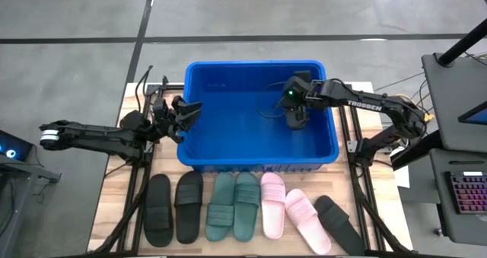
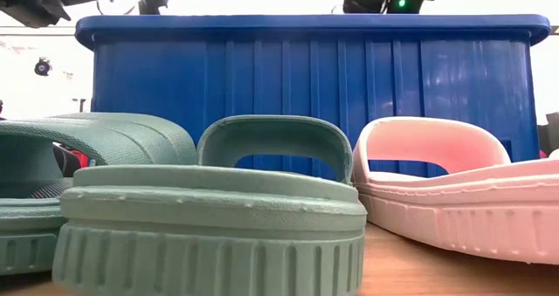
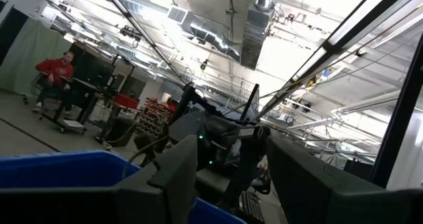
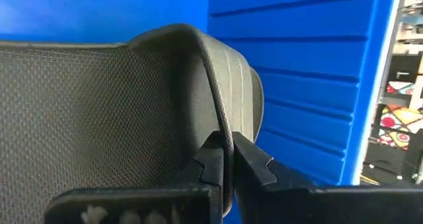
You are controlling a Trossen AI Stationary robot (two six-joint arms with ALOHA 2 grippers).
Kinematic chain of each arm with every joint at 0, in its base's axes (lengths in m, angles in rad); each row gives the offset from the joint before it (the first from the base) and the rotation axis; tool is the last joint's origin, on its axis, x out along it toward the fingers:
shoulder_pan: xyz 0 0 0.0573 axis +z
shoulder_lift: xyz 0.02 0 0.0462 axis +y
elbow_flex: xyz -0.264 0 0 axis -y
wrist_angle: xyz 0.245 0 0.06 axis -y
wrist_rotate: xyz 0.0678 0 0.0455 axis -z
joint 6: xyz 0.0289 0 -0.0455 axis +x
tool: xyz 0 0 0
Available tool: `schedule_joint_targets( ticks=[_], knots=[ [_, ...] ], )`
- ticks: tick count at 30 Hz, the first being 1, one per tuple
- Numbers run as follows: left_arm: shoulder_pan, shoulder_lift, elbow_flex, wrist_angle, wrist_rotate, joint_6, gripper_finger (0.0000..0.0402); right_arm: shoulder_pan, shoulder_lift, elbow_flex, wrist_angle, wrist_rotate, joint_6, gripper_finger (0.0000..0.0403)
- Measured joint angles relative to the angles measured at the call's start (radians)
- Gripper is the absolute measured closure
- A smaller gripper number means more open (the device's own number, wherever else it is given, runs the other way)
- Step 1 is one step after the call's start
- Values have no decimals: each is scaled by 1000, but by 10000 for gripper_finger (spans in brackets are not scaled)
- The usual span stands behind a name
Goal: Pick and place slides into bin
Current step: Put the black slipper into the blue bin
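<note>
Right gripper (image 4: 225, 163) clamping slide (image 4: 119, 112) edge

Grey concrete floor (image 1: 68, 14) with dark seam lines, top of frame. Light wooden tabletop (image 1: 114, 205) centre. Exposed ceiling, silver metal duct (image 3: 254, 26), strip lights; seated person (image 3: 56, 72) far left.

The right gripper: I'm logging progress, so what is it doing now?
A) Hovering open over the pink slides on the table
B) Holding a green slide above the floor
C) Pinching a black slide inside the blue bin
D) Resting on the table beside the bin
C. The right gripper is down inside the bin, and the right wrist view shows its fingers clamped on the black slide against the blue wall.
</note>
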Motion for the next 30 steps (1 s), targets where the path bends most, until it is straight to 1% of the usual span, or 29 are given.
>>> schedule_joint_targets(
  ticks=[4,8,9,12,22,25,30],
  knots=[
    [0,0,0,0,0,0,233,-14,14,-9,38,6,-36,394],
    [0,-1,0,0,0,-1,233,-22,39,-32,48,73,-54,394],
    [0,-2,0,0,0,-1,233,-23,42,-42,57,74,-48,394],
    [0,-2,0,0,1,-2,233,-32,45,-84,96,62,-39,394],
    [0,-2,0,0,1,-2,233,-63,47,-260,267,49,-104,394],
    [0,-1,0,0,1,-2,233,-77,47,-291,346,48,-131,394],
    [0,-1,0,0,1,-2,233,-108,47,-306,370,29,-164,394]
  ],
)
